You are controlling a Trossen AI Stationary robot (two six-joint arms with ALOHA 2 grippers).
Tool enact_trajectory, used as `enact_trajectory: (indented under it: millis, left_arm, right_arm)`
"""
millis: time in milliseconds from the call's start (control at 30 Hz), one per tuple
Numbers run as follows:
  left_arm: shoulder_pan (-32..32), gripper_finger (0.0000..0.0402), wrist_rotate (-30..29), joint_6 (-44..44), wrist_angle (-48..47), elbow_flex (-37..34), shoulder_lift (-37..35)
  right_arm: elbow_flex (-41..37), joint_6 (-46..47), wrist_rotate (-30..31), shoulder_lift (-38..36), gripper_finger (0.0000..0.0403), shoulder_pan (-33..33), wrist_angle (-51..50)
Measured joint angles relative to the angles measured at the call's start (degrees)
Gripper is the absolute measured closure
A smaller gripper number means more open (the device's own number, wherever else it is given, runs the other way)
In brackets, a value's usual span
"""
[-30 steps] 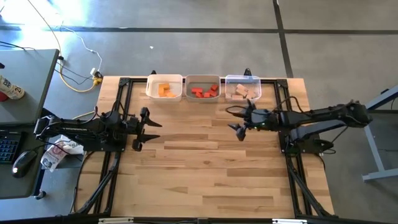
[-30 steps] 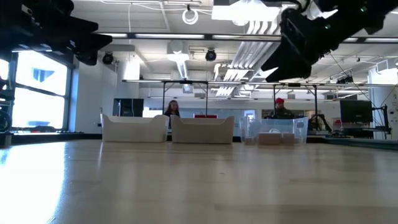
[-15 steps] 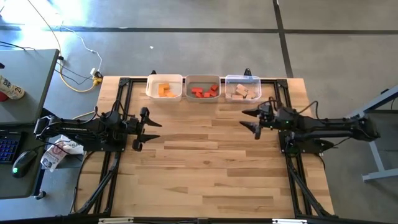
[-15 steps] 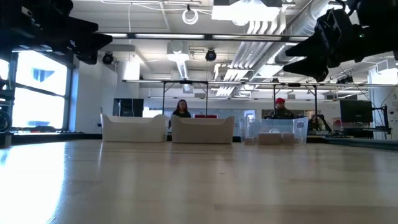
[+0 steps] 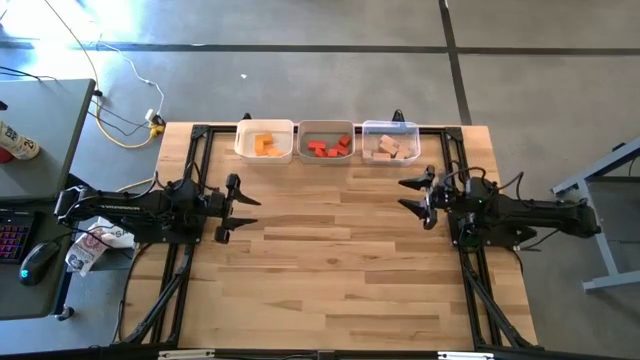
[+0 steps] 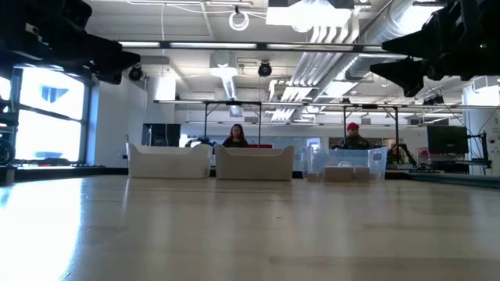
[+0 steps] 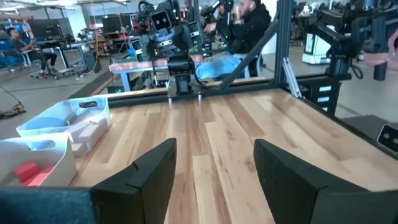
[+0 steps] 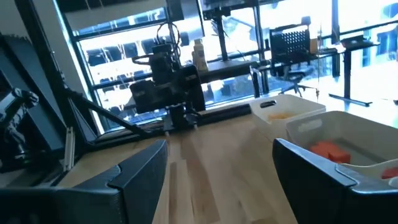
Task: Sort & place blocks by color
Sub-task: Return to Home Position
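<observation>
The blocks lie in three bins at the table's far edge. Orange blocks (image 5: 264,144) are in the left white bin, red blocks (image 5: 329,148) in the middle bin, pale wooden blocks (image 5: 390,148) in the clear right bin. My left gripper (image 5: 237,205) hovers open over the table's left side, touching nothing. My right gripper (image 5: 418,197) hovers open over the right side, just in front of the clear bin, and holds nothing. In the right wrist view a red block (image 8: 329,150) shows in its bin.
The white bin (image 5: 264,128), the middle bin (image 5: 327,127) and the clear bin (image 5: 390,127) stand side by side at the far edge. Bare wooden table (image 5: 330,270) spreads between and in front of the arms. People sit in the room behind.
My right gripper has drawn back from near the table's middle toward the right edge, staying open and holding nothing. My left arm has kept still.
</observation>
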Motion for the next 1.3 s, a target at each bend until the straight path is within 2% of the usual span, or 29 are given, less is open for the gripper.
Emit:
enact_trajectory:
  millis: [100,300,533,667,833,1100,1300]
  left_arm:
    - [0.0,0.02,0.0,1.35,-0.63,-0.01,0.0]
    - [0.0,0.02,-0.08,3.49,-0.57,-0.02,0.01]
    - [0.04,0.02,-5.75,7.04,-1.12,-0.02,0.0]
    - [0.04,0.02,-7.46,2.32,-1.12,-0.02,0.0]
    - [0.04,0.02,-7.0,-3.85,-1.14,-0.04,0.07]
    - [-0.02,0.02,-6.86,-6.76,1.81,-0.07,-0.26]
    - [-0.01,0.02,-6.86,-6.04,2.05,-0.07,-4.92]
  right_arm:
    - [-3.26,-0.39,0.07,-1.95,0.0126,0.02,3.33]
    - [-3.35,-2.22,0.24,-4.05,0.0126,0.02,3.16]
    - [-3.35,-5.58,3.43,-4.07,0.0126,0.04,1.65]
    - [-3.35,-5.31,6.47,-4.07,0.0126,0.02,-0.89]
    - [-3.35,-1.97,6.45,-4.07,0.0126,0.02,-2.65]
    - [-3.35,0.52,6.4,-4.04,0.0126,0.02,-3.11]
    - [-3.35,0.49,6.38,-4.04,0.0126,0.02,-3.12]
